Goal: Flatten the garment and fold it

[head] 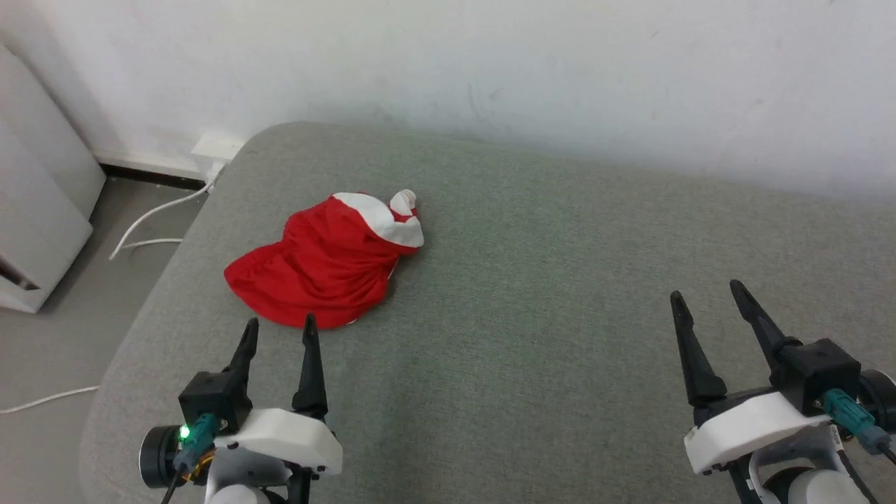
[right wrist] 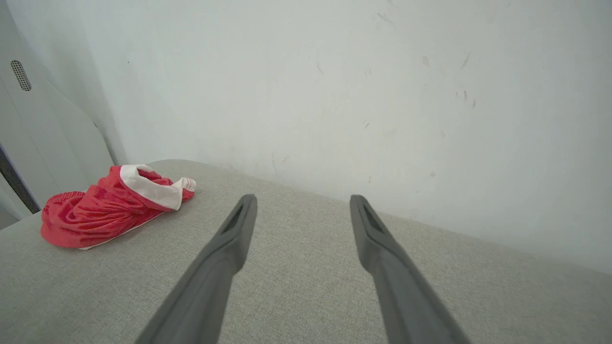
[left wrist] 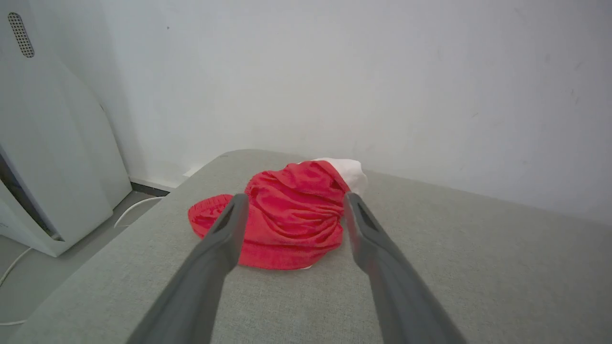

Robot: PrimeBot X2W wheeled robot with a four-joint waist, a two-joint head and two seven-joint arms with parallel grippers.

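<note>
The red garment [head: 322,262] lies crumpled in a heap on the left part of the grey cushioned surface [head: 532,280], its white band bunched at the far right of the heap. My left gripper [head: 280,325] stands open just short of the heap's near edge, touching nothing. In the left wrist view the garment [left wrist: 287,220] sits straight ahead between the two fingers. My right gripper [head: 707,292] is open and empty over bare cushion far to the right. From the right wrist the garment [right wrist: 105,208] shows at the far left.
A white wall [head: 532,77] runs behind the cushion. Left of the cushion's rounded edge the floor drops away, with white cables [head: 150,224] and a white appliance [head: 35,203] standing there. The cushion's left edge is close to the garment.
</note>
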